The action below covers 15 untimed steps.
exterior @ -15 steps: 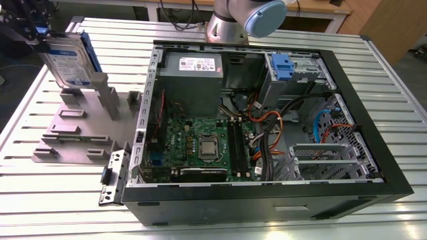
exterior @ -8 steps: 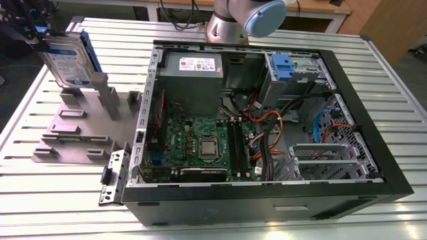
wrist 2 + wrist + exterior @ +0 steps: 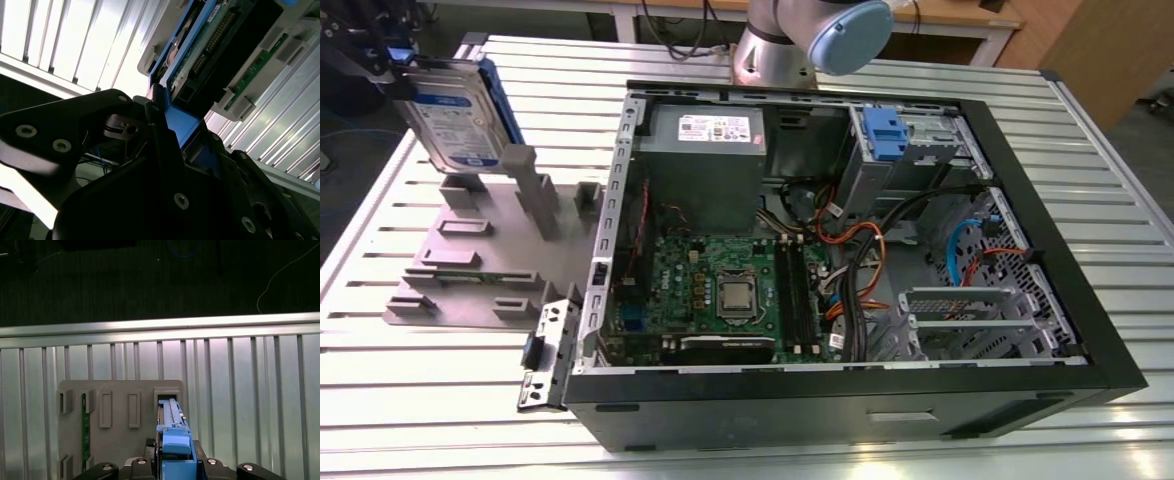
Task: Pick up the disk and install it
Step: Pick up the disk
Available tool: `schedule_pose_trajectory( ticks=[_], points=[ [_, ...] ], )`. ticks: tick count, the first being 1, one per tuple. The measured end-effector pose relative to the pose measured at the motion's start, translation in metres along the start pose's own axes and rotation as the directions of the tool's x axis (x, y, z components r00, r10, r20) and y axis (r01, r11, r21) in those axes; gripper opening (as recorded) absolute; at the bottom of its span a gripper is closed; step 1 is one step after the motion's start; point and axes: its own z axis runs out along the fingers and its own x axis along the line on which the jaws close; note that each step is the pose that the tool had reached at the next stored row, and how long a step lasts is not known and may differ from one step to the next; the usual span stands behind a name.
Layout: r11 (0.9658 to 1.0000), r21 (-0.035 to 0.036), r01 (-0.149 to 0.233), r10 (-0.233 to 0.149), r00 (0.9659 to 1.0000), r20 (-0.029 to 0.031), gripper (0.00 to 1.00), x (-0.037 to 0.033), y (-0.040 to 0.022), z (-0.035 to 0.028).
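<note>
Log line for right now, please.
gripper: shut on disk | disk: held above grey fixture plate | computer case: open, disk not installed

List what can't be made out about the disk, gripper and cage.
Gripper: exterior view, cut off by the left edge.
Disk: first wrist view, edge-on, so its faces are hidden.
Disk's far end: second wrist view, cut off by the top edge.
Cage: exterior view, its inside hidden by its own walls.

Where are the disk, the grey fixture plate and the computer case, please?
disk (image 3: 454,120): exterior view, white-and-blue label.
grey fixture plate (image 3: 500,245): exterior view, bare flat base.
computer case (image 3: 787,408): exterior view, black outer wall.
</note>
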Motion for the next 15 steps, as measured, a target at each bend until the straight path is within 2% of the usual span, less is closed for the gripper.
schedule_pose_trajectory(
  ticks=[15],
  points=[
    [1.0000,-0.0001,0.000,0.000,1.0000,0.0003,0.36,0.0000,-0.0001,-0.0057]
  ],
)
